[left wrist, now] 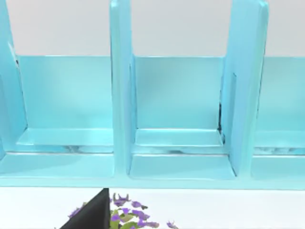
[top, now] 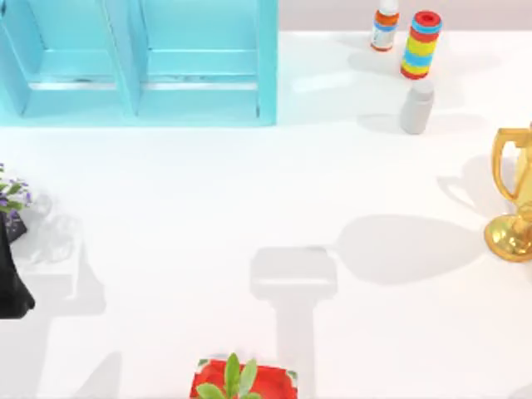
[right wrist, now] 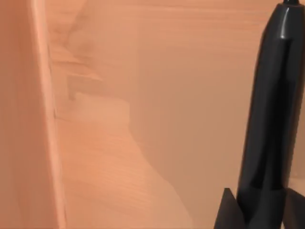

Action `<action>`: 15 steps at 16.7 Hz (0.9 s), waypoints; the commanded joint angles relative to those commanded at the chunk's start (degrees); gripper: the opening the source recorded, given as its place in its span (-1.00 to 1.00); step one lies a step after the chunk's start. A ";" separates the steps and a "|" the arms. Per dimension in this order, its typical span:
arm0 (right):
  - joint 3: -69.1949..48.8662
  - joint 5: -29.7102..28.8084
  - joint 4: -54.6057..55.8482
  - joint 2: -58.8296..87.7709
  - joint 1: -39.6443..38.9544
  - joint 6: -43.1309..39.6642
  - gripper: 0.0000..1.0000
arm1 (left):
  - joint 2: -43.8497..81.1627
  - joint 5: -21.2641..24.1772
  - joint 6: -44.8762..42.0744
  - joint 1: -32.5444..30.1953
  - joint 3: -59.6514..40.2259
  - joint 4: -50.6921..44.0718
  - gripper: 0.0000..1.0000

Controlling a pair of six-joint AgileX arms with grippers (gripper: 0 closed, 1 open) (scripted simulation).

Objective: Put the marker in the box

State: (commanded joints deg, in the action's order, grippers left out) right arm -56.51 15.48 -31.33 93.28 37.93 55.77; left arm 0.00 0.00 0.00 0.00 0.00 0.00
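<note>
Marker [right wrist: 269, 119] is standing upright inside the wooden box [right wrist: 95, 143], with the right pincer [right wrist: 259, 210] clenching its lower end. Left pincer [left wrist: 90, 214] is hovering near the blue shelf [left wrist: 121, 95]; its grip cannot be told.

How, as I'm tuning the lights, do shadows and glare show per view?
Top view: soft grey shadows on the white table, a round one left of the gold trophy. Left wrist view: even light, faint sheen on the blue shelf. Right wrist view: glint on the marker held by the right gripper, soft shadow on the wood.
</note>
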 joint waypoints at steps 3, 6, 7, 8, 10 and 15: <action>0.57 0.04 0.39 0.09 0.64 -0.30 -1.00 | 0.00 0.00 0.00 0.00 0.00 0.00 1.00; 0.57 0.04 0.39 0.09 0.64 -0.30 -0.85 | 0.00 0.00 0.00 0.00 0.00 0.00 1.00; 0.57 0.04 0.39 0.09 0.64 -0.30 -0.70 | 0.00 0.00 0.00 0.00 0.00 0.00 1.00; 0.57 0.04 0.39 0.09 0.64 -0.30 -0.55 | 0.00 0.00 0.00 0.00 0.00 0.00 1.00; 0.57 0.04 0.39 0.09 0.64 -0.30 -0.25 | 0.00 0.00 0.00 0.00 0.00 0.00 1.00; 0.57 0.04 0.39 0.09 0.64 -0.30 0.51 | 0.00 0.00 0.00 0.00 0.00 0.00 1.00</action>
State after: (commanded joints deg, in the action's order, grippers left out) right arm -55.94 15.52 -30.95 93.37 38.57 55.47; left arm 0.00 0.00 0.00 0.00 0.00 0.00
